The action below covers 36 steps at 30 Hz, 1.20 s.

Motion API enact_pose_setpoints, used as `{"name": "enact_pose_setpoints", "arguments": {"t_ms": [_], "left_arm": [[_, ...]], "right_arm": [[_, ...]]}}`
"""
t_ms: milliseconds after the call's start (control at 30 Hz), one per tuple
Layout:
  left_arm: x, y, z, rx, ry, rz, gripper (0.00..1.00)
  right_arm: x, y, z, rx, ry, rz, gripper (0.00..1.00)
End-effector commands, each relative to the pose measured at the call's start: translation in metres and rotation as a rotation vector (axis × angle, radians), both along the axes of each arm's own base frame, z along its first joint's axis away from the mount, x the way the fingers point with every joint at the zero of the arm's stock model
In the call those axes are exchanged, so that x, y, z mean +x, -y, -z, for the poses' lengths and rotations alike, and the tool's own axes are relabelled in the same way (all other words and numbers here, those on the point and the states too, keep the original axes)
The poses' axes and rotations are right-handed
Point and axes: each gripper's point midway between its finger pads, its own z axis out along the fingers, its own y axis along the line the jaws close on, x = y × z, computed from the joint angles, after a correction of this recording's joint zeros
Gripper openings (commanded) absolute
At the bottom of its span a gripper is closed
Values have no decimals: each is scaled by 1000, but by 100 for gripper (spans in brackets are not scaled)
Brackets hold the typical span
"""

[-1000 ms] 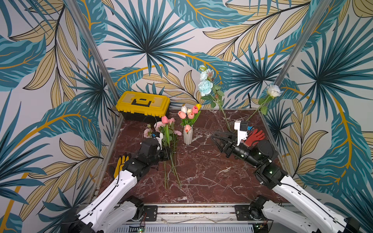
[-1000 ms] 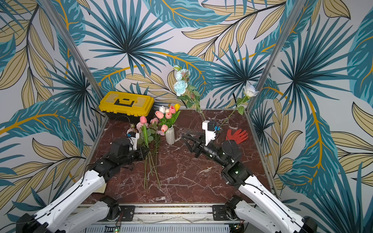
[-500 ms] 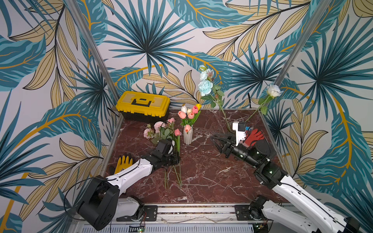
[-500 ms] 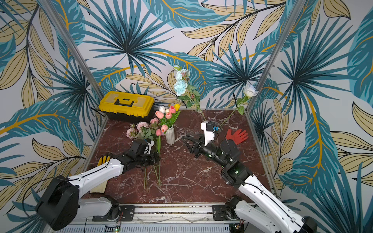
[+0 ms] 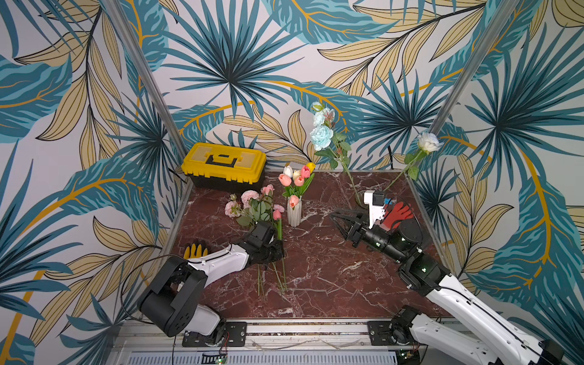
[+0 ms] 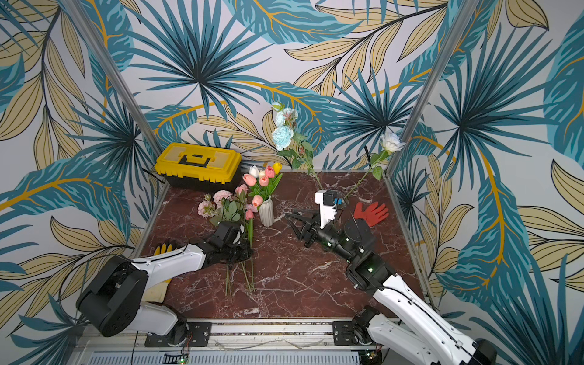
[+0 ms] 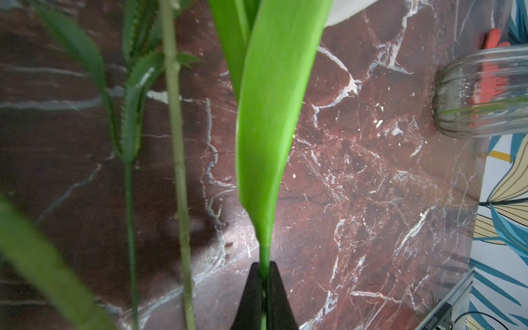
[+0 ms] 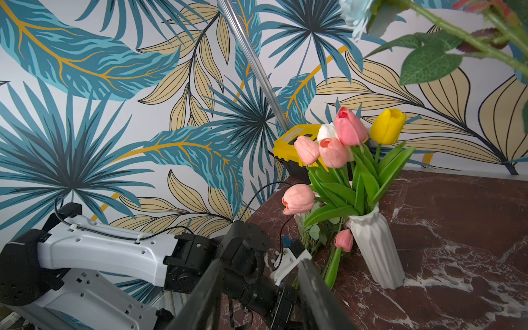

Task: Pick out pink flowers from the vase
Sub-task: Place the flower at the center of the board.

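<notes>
Left wrist view, item one: my left gripper [image 7: 264,267], jaws pinched tight on the green stem of a pink tulip [image 7: 271,128], just below its broad leaf. In both top views its bloom points far, close to the left of the white ribbed vase [image 5: 294,213].

Item two: my right gripper [image 5: 336,221], jaws partway apart, holding nothing, low over the tabletop [image 5: 316,268] right of that vase.

Surface: red-brown marble, white-veined, with an aluminium rail [image 5: 316,328] along its near edge.

- More pink flowers [image 5: 249,199] lying at the left beside my held stem.
- Pink tulips [image 5: 292,181] standing in the white vase with a white and a yellow one.
- Yellow toolbox [image 5: 224,164], far left.
- Yellow glove [image 5: 195,251], at the left edge.
- Red glove [image 5: 399,211] and glass vase [image 7: 483,91], right.

Room: walls [image 5: 227,63] papered in teal and tan palm leaves on three sides, metal posts [image 5: 146,76] at the far corners.
</notes>
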Motion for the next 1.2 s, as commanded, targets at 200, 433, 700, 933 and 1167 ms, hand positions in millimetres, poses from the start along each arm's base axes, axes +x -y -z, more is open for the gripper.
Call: {"name": "enact_pose_setpoints", "arguments": {"t_ms": [200, 433, 700, 933, 1167], "left_arm": [[14, -5, -10, 43, 16, -52, 0], [12, -19, 0, 128, -4, -69, 2], [11, -24, -5, 150, -1, -79, 13], [13, -30, -26, 162, 41, -88, 23], [10, -36, -61, 135, 124, -94, 26]], "right_arm": [[2, 2, 16, -40, -12, 20, 45], [2, 2, 15, -44, -14, 20, 46], [-2, -1, 11, -49, -9, -3, 47], [-2, -3, 10, -66, -14, -19, 47], [-6, -1, 14, -119, 3, -18, 45]]}}
